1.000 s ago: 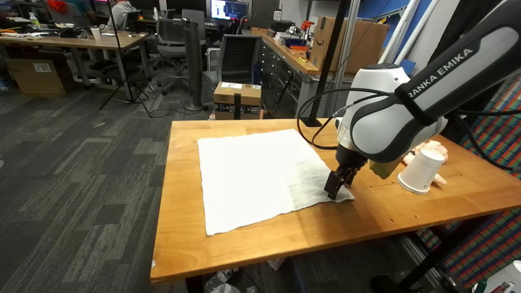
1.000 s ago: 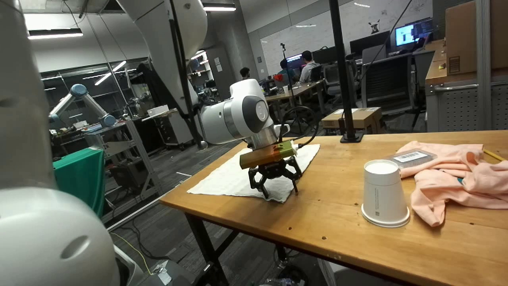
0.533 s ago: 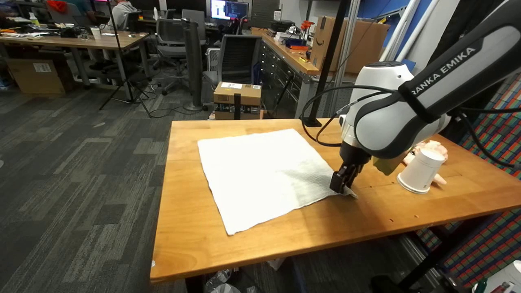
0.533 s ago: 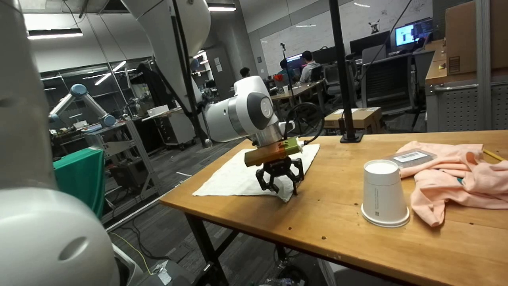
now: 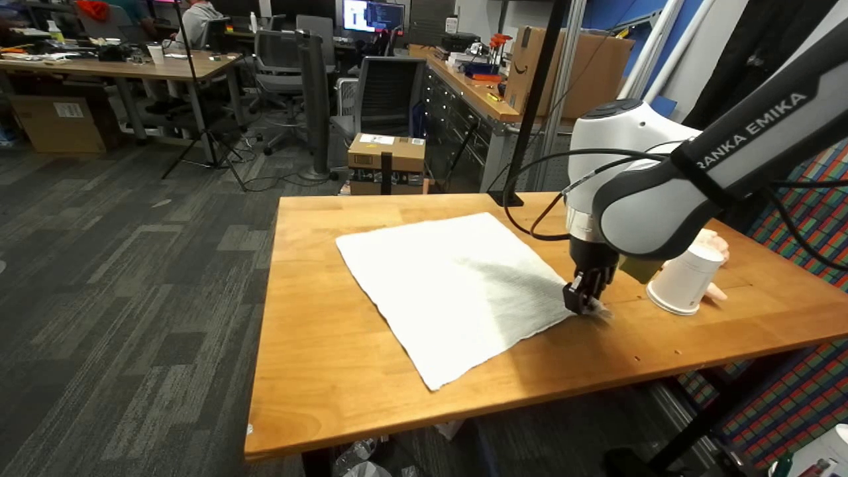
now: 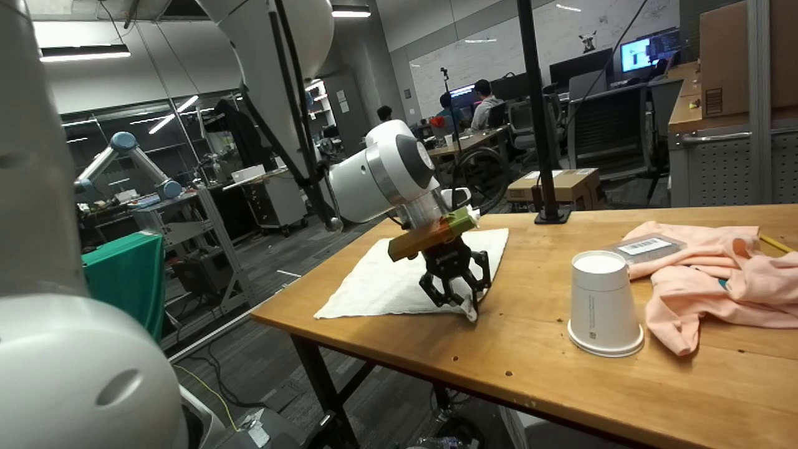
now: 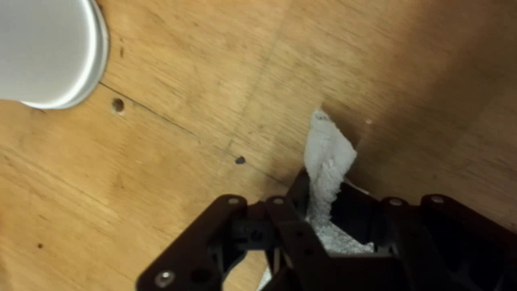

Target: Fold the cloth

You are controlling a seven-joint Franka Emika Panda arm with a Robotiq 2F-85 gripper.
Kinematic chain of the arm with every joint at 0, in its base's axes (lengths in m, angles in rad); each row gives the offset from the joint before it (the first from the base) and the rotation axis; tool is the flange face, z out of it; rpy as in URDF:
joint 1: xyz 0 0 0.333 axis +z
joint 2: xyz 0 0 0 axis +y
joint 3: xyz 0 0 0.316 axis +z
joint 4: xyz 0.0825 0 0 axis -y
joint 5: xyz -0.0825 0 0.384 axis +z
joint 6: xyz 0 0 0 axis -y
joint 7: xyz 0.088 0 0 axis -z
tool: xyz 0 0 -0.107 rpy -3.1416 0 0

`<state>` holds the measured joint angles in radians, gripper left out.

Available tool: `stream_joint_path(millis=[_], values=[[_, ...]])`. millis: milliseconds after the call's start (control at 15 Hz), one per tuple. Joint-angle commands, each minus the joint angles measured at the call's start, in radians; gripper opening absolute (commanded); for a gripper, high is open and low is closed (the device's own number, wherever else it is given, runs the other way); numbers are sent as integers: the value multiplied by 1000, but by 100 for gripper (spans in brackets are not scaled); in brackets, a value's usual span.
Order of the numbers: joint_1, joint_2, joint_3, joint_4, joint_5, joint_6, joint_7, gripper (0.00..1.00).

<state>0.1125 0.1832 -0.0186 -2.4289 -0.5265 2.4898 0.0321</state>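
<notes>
White cloth (image 5: pixel 450 291), in an exterior view: spread nearly flat on the left part of a wooden bench (image 5: pixel 318 411); three of its corners point toward the bench's left, far and near edges.
Gripper (image 5: pixel 584 306), in that view: black, at the end of the white and grey arm (image 5: pixel 656 225), reaching down onto the cloth's fourth corner; a small crumpled tip shows past it.
White cup (image 5: pixel 686 278), in that view: upside down, between the gripper and the bench's right edge.
Cloth corner (image 6: pixel 469 311), in an exterior view: bunched at the gripper's tips, not far from the bench's near edge; the rest spreads toward the left and far edges.
Pink fabric (image 6: pixel 742 305), in that view: rumpled, just beside the upturned cup, a labelled clear case (image 6: pixel 648 247) against it.
Black post (image 6: pixel 540 125), in that view: upright, its foot by the bench's far edge.
Fingers (image 7: pixel 352 212), in the wrist view: clamped on the cloth's corner, which is creased narrow between them, its tip sticking out past them; part of the cup shows at upper left.
</notes>
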Motion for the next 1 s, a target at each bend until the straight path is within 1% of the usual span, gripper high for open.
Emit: stream_joint_path(millis=[0,200,333,533,733,933], values=[[16,-55,-14,21,-129,-144,126,8],[18,-76,12,50,-190,-267,194,8],[27,-80,40,71,-206,-347,225,8],[50,-72,93,103,-179,-441,231,9],[78,-50,143,137,-158,-494,213,8],[103,-23,183,168,-145,-500,193,8]])
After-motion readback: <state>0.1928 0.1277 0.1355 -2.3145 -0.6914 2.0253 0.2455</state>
